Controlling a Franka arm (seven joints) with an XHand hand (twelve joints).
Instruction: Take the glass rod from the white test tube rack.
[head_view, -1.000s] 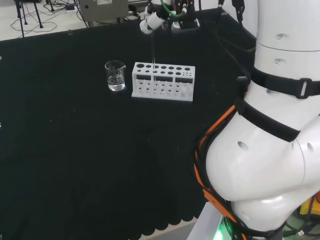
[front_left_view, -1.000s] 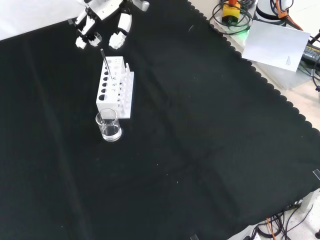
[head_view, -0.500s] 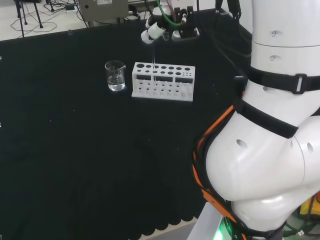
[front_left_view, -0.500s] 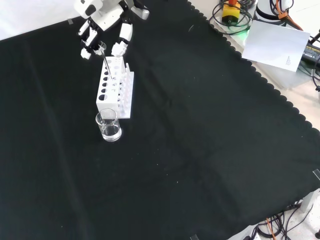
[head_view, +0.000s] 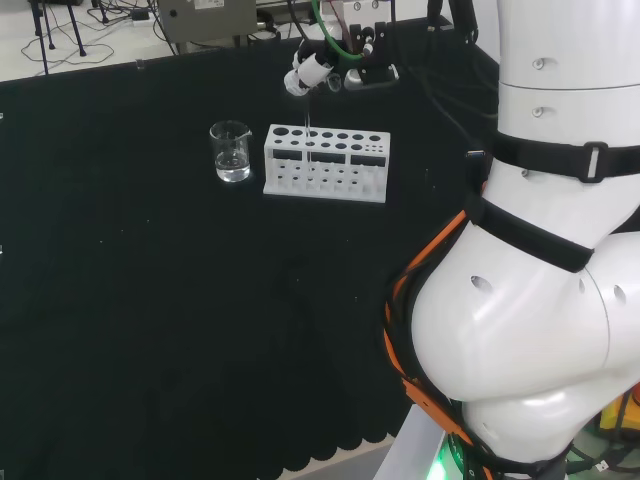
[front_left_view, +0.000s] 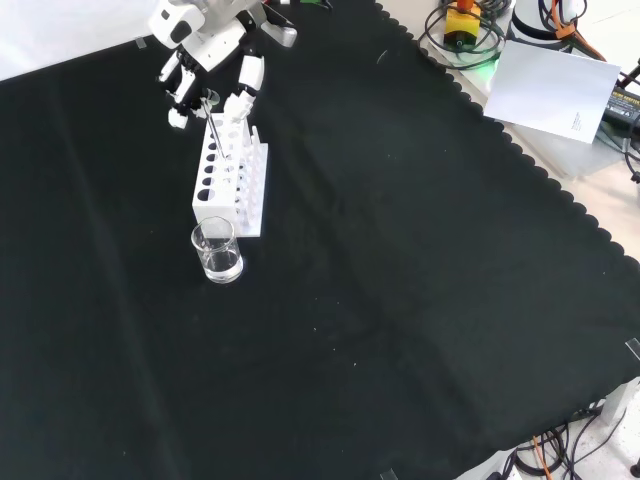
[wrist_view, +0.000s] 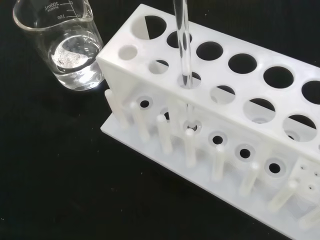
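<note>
The glass rod (wrist_view: 182, 45) stands upright in a hole of the white test tube rack (wrist_view: 235, 125), near the rack's beaker end. In the front view the rod (front_left_view: 214, 122) rises from the rack (front_left_view: 232, 175) and its top sits between the fingers (front_left_view: 243, 88) of the hand (front_left_view: 212, 42), which reach down on either side of it. No finger plainly touches the rod. In the head view the hand (head_view: 312, 68) hovers just above the rack (head_view: 325, 163) and the thin rod (head_view: 308, 122). The hand looks open.
A glass beaker (front_left_view: 217, 252) with some clear liquid stands close to the rack's end, also seen as the beaker (head_view: 231, 152) and the beaker (wrist_view: 65, 45). The arm's white links (head_view: 540, 250) fill the right of the head view. Black cloth spreads all around.
The hand has come down and nearer the rack, so its fingers now flank the rod's top. Rod, rack and beaker have not moved.
</note>
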